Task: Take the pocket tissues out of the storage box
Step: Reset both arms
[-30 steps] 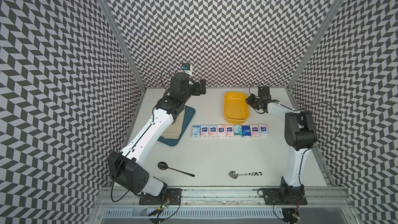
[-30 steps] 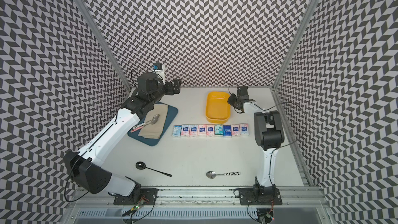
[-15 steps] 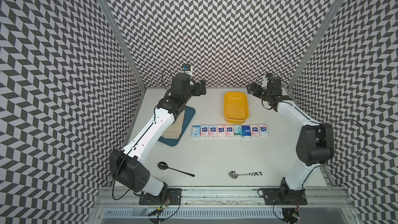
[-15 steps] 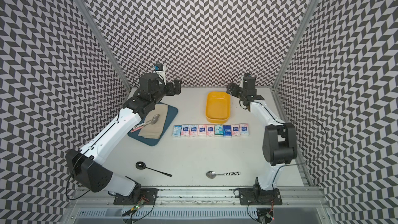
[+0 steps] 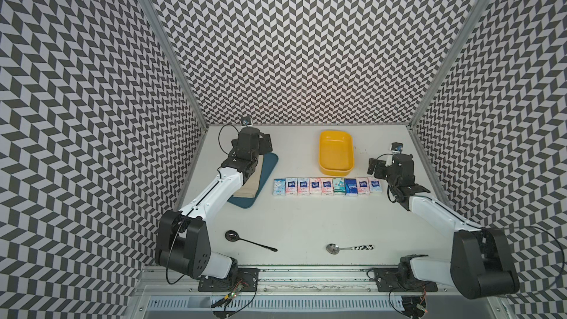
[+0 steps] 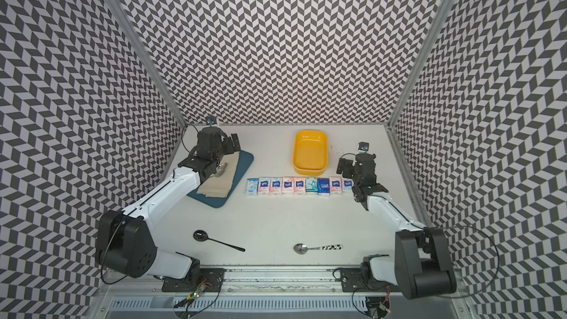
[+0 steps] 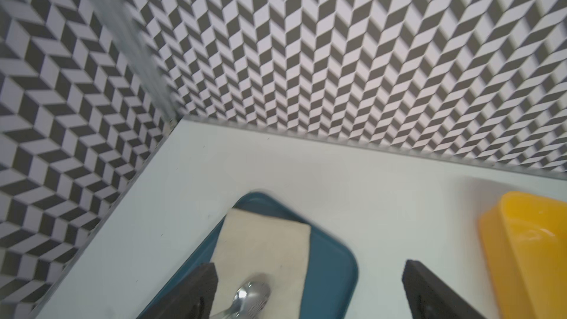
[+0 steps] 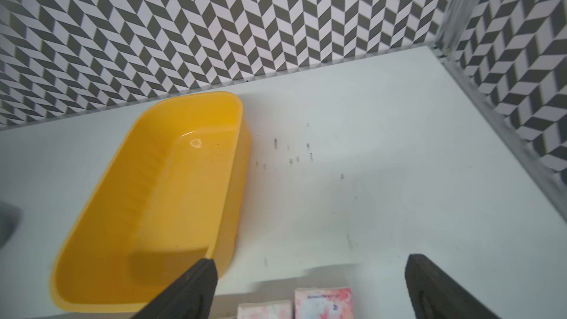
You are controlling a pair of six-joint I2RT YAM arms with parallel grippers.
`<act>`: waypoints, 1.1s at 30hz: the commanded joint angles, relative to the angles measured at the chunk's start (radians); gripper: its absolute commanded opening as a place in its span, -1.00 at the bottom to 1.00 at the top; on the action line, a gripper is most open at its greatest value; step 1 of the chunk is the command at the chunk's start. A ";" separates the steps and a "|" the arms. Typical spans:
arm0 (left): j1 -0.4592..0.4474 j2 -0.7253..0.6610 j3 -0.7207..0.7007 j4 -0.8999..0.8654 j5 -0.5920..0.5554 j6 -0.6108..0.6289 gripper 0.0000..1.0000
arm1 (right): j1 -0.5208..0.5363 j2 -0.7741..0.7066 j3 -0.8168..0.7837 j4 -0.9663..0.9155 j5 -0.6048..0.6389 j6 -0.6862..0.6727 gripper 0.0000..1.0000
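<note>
The storage box (image 5: 336,154), a shallow yellow tub, sits empty near the back edge of the table (image 5: 306,216), right of centre. The pocket tissues (image 5: 327,186), nine packs, lie flat in a touching row just in front of it. The right gripper (image 8: 311,261) hangs near the row's right end, jaws spread wide, holding nothing. The left gripper (image 7: 310,265), also spread and empty, hovers over a blue tray (image 5: 270,161) with a beige cloth (image 5: 250,187) near the left edge.

The packs look light, soft and slick in plastic wrap. Their long sides touch, so a pinch from above on a pack's free short ends would likely hold best.

Only the top views show the whole row. The right wrist view catches two packs and the box's bare floor. The left wrist view shows a metal spoon (image 7: 251,296) on the cloth, largely hidden by the arm from above.
</note>
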 commanded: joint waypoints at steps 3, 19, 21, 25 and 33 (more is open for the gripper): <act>0.016 -0.047 -0.184 0.275 -0.094 0.100 0.99 | -0.087 -0.009 -0.077 0.266 -0.018 0.017 0.99; 0.157 0.021 -0.609 0.917 0.046 0.232 0.99 | -0.113 0.190 -0.369 1.016 -0.071 -0.079 0.99; 0.161 0.041 -0.650 1.006 0.071 0.249 0.99 | -0.112 0.216 -0.386 1.044 -0.132 -0.108 0.99; 0.171 0.075 -0.728 1.193 0.111 0.275 0.99 | -0.104 0.290 -0.468 1.276 -0.106 -0.107 0.99; 0.237 0.083 -0.691 1.121 0.290 0.253 0.99 | -0.065 0.272 -0.429 1.172 0.014 -0.112 0.99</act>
